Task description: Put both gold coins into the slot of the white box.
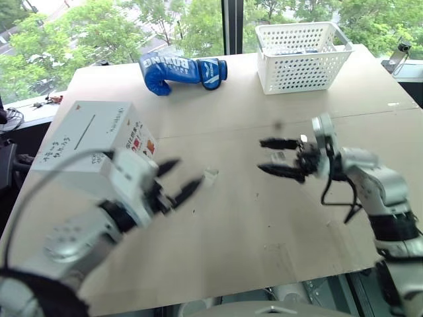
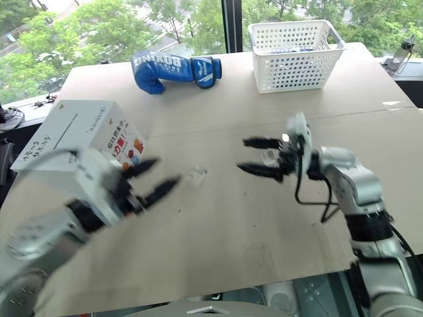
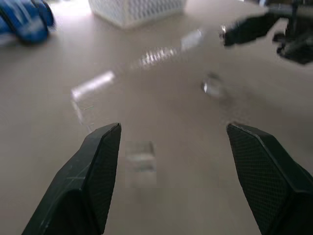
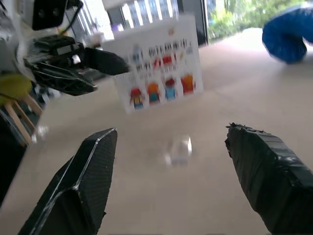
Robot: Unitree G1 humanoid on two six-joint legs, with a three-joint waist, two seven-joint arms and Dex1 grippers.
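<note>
**Both grippers empty, coins unseen**

Your left gripper (image 1: 177, 187) and right gripper (image 1: 278, 156) both hang with fingers spread wide, gripping nothing. Between them, on the table (image 1: 264, 224) just right of the box (image 1: 92, 142), sits a small clear holder (image 1: 210, 174). The slot (image 1: 84, 131) faces up on the box. I cannot make out the coins; closing on the holder could skid it away.
</note>
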